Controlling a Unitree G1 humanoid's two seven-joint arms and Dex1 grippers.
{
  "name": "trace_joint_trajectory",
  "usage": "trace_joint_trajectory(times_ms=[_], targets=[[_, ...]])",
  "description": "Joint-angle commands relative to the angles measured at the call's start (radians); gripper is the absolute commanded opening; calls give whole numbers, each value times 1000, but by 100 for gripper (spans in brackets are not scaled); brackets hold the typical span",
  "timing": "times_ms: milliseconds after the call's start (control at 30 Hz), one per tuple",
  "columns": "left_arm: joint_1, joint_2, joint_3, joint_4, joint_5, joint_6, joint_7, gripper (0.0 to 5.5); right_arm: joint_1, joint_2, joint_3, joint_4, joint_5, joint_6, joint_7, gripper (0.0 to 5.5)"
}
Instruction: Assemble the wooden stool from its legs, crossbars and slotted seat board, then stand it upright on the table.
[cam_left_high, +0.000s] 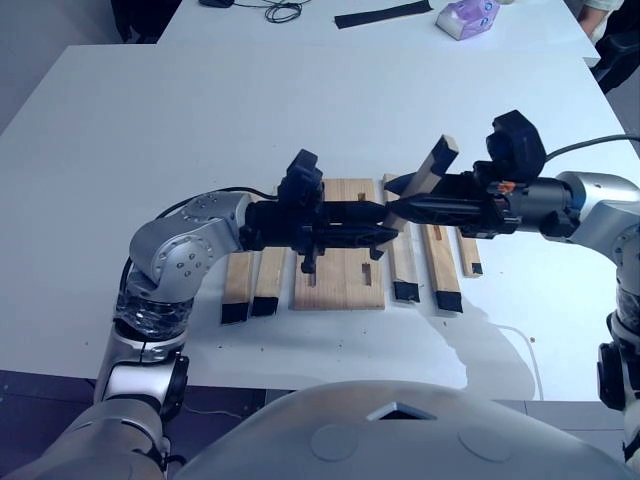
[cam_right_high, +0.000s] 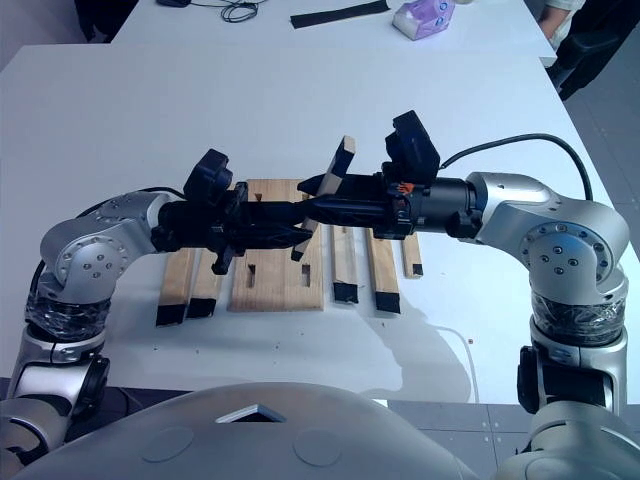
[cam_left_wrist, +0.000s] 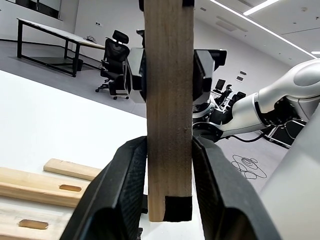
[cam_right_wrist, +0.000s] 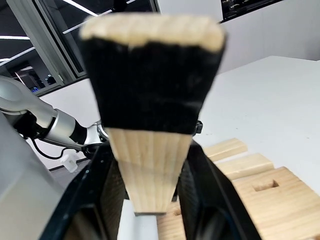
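Over the seat board (cam_left_high: 335, 290) at centre frame, pinching one tilted crossbar (cam_left_high: 441, 160) in both left gripper (cam_left_wrist: 169, 185) and right gripper (cam_right_wrist: 150, 190). Risks wrenching it loose onto the board if pulling unevenly.

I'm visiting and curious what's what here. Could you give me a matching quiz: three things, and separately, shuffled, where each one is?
Things:
1 slotted seat board
2 stool crossbar
3 tissue pack

Places:
A on the far table
B gripped by left hand and right hand, tilted
C flat on the near table

Pairs: 1-C, 2-B, 3-A
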Motion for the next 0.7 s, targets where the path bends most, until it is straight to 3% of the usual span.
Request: trace_joint_trajectory(times_ms=[33,433,467,700], targets=[[-22,-1,13,34,23,-15,14,131,15,-31,4,-12,-46,-14,22,132],[-35,-11,0,55,98,-49,25,131,27,-28,24,-18,-96,-37,32,132],[-26,10,-27,54,136,-67,3,168,28,-27,24,-20,-97,-39,30,132],[42,90,-172,123,437,-346,-90,270,11,-47,38,-19,-234,-119,30,130]])
